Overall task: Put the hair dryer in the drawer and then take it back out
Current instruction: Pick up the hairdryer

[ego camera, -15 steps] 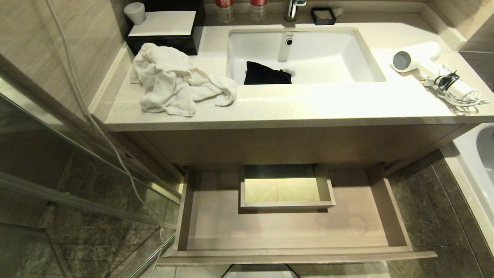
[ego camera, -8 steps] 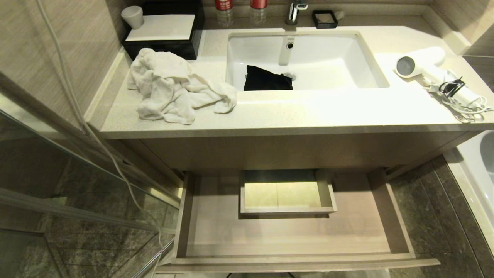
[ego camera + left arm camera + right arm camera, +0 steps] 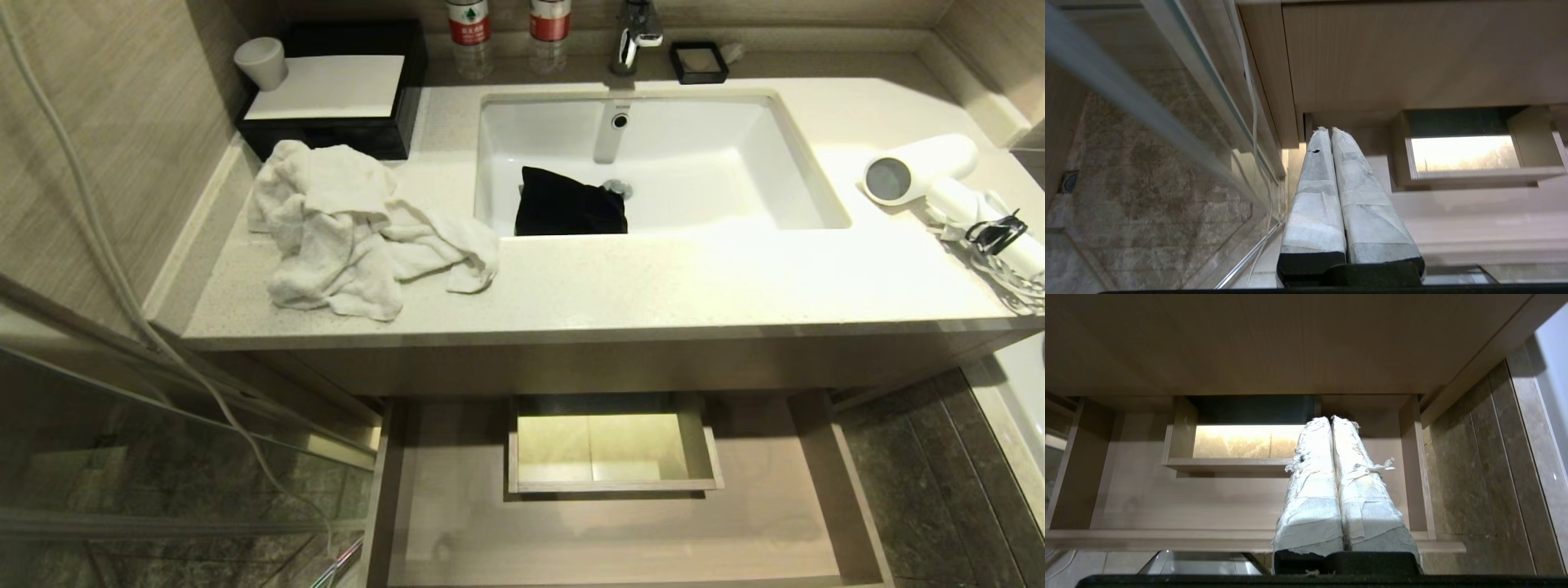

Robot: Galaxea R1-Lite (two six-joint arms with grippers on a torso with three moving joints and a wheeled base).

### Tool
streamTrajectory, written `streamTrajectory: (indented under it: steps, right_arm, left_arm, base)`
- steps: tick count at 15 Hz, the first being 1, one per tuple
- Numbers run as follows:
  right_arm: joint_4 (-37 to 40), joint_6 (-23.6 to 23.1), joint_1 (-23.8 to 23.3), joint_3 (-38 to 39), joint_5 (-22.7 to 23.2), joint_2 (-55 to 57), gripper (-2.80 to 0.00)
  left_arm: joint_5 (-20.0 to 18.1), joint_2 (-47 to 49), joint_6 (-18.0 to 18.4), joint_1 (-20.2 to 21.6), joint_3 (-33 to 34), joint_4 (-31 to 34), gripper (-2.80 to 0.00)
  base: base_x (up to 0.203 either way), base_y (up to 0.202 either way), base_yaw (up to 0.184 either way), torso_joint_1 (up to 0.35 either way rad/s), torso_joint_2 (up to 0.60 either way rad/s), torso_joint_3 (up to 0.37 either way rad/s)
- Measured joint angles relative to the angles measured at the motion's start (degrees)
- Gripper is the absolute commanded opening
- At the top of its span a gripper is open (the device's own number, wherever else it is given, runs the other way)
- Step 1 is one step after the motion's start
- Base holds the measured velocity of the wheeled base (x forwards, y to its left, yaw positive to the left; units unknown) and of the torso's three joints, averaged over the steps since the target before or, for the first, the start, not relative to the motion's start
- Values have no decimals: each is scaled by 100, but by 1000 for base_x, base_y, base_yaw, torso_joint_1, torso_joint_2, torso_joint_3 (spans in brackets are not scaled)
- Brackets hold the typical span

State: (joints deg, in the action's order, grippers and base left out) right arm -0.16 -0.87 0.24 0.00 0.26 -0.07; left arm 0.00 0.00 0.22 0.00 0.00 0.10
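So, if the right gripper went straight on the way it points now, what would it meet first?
Probably the boxed cutout inside the open drawer: the right gripper, fingers shut, points over the drawer front at the cutout's near corner. Depth is unclear, so it might pass beside it to the back.

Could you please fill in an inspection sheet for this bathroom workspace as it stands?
Surface: pale counter with sink.
Job's things: hair dryer on the counter's right end; drawer open, with nothing in it.
Clutter: towel at left; black cloth in the sink; two bottles, cup, black box.
Grippers: left gripper and right gripper both shut, holding nothing, low before the drawer.
Cables: dryer's cord strapped; white cable down the left wall.
Surroundings: tiled floor, glass panel.
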Motion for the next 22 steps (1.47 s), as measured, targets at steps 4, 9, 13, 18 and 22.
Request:
streamTrajectory:
  steps: [4, 9, 13, 18, 22]
  right_arm:
    - [0, -12, 0, 0, -2, 0, -280]
    - [0, -13, -2, 0, 3, 0, -280]
    - [0, -9, 0, 0, 3, 0, -280]
    - [9, 66, 0, 0, -1, 0, -280]
    - [6, 89, 0, 0, -2, 0, -280]
  left_arm:
    - [0, 0, 2, 0, 0, 0, -280]
    - [0, 0, 2, 0, 0, -2, -280]
    - [0, 0, 5, 0, 0, 0, -280]
    - [0, 0, 2, 0, 0, 0, -280]
    - [0, 0, 2, 0, 0, 0, -280]
  base:
    - [0, 0, 0, 325, -146, 174]
    - [0, 0, 0, 350, -213, 134]
    - [0, 0, 0, 298, -215, 78]
    - [0, 0, 0, 38, -30, 9]
    - [0, 0, 0, 0, 0, 0]
